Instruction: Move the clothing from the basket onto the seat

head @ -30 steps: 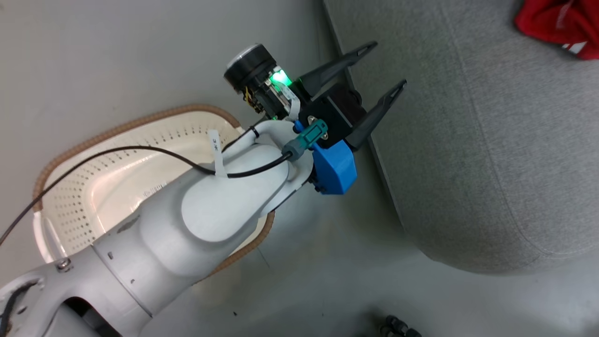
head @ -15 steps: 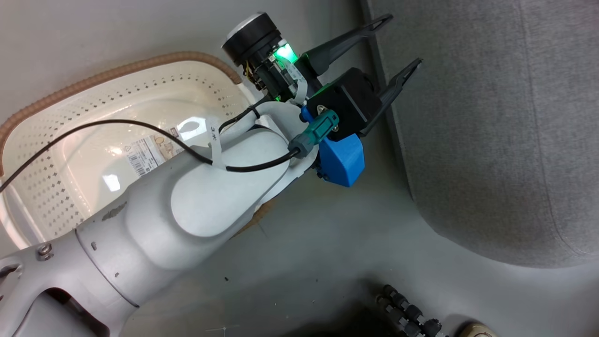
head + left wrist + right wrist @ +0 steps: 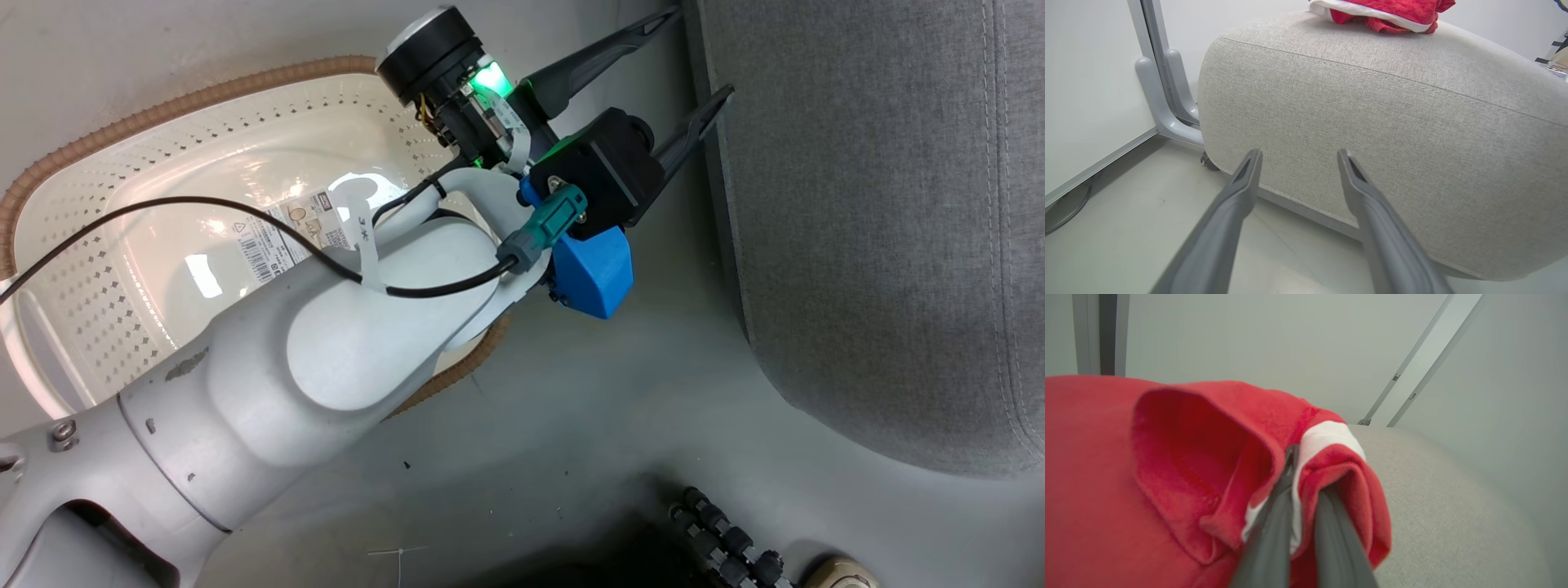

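Note:
The cream basket (image 3: 98, 286) sits on the floor at the left in the head view, with nothing inside but the paper label (image 3: 277, 233) on its bottom. My left arm crosses over it. My left gripper (image 3: 700, 51) is open and holds nothing, its fingertips at the near side edge of the grey seat (image 3: 857, 204). The left wrist view has the same gripper (image 3: 1299, 153) facing the seat's side (image 3: 1372, 122), with red clothing (image 3: 1384, 10) lying on top. My right gripper (image 3: 1306, 473) is shut on a fold of red clothing (image 3: 1188, 457) with a white stripe, above the seat (image 3: 1433, 498).
A grey metal post (image 3: 1163, 94) and a white wall panel stand left of the seat. A dark ribbed part (image 3: 727, 539) lies on the grey floor at the bottom of the head view. A strip of bare floor (image 3: 620, 384) separates basket and seat.
The head camera has turned: more of the basket shows and the red clothing has left the picture's top right. My left gripper stays open by the seat's edge.

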You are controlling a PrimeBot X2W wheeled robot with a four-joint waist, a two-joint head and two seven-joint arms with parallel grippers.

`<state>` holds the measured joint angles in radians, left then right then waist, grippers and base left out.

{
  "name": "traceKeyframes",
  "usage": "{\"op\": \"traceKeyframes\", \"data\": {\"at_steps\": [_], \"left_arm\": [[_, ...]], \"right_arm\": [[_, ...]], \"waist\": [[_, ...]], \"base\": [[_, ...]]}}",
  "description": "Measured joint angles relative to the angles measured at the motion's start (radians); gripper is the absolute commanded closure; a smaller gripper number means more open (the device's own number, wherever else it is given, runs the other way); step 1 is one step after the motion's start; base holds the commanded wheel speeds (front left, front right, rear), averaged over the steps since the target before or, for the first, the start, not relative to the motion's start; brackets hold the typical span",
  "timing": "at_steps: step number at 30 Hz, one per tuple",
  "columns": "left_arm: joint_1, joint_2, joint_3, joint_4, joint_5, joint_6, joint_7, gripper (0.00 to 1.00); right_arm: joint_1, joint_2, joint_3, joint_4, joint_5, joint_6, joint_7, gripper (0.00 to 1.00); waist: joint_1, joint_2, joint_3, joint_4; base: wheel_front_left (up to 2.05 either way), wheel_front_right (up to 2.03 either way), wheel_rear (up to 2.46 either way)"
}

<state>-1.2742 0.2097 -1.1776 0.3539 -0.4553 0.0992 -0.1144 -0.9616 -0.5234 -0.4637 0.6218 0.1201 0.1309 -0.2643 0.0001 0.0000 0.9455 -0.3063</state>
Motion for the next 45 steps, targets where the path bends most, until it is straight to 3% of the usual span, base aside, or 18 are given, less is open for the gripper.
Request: {"op": "traceKeyframes", "data": {"at_steps": [3, 4, 5, 6, 11, 21, 29, 36, 45], "left_arm": [[0.0, 0.006, 0.0, -0.001, -0.001, 0.005, 0.0, 0.0], [0.0, 0.008, 0.0, 0.0, -0.002, 0.007, 0.0, 0.0], [0.0, 0.01, 0.0, 0.0, -0.003, 0.008, -0.002, 0.0], [0.001, 0.01, 0.0, 0.001, -0.006, 0.009, -0.005, 0.0], [0.017, 0.003, 0.0, 0.008, -0.02, 0.013, -0.03, 0.0], [0.104, -0.01, 0.02, 0.055, -0.074, 0.023, -0.105, 0.0], [0.218, -0.005, 0.108, 0.073, -0.128, 0.055, -0.144, 0.0], [0.327, 0.002, 0.31, -0.007, -0.106, 0.111, -0.148, 0.0], [0.565, 0.002, 0.587, -0.089, -0.024, 0.121, -0.148, 0.0]], "right_arm": [[0.017, 0.035, -0.018, -0.025, -0.02, 0.0, 0.0, 1.0], [0.022, 0.049, -0.028, -0.04, -0.022, 0.0, 0.0, 0.66], [0.027, 0.061, -0.037, -0.058, -0.023, 0.0, 0.0, 0.13], [0.037, 0.071, -0.042, -0.078, -0.025, 0.0, 0.0, 0.0], [0.13, 0.12, -0.052, -0.155, -0.042, 0.0, 0.0, 0.0], [0.333, 0.153, -0.038, -0.221, -0.028, 0.0, 0.0, 0.0], [0.424, 0.146, 0.063, -0.305, -0.014, 0.0, 0.0, 0.0], [0.46, 0.165, 0.193, -0.385, -0.016, 0.0, 0.0, 0.0], [0.511, 0.217, 0.372, -0.418, -0.023, 0.0, 0.0, 0.0]], "waist": [[0.0, 0.0, -0.003, -0.003], [0.0, 0.0, -0.006, -0.005], [0.0, 0.0, -0.01, -0.006], [0.0, 0.0, -0.016, -0.007], [0.0, 0.0, -0.059, -0.008], [-0.0001, 0.0, -0.204, -0.006], [-0.0003, 0.0, -0.365, 0.005], [-0.0004, 0.0, -0.491, 0.051], [-0.0004, 0.0, -0.632, 0.145]], "base": [[0.0, 0.0, 0.0], [0.0, 0.0, 0.0], [0.0, 0.0, 0.0], [0.0, 0.0, 0.0], [0.0, 0.0, 0.0], [0.0, 0.0, 0.0], [0.0, 0.0, 0.0], [0.0, 0.0, 0.0], [0.0, 0.0, 0.0]]}}
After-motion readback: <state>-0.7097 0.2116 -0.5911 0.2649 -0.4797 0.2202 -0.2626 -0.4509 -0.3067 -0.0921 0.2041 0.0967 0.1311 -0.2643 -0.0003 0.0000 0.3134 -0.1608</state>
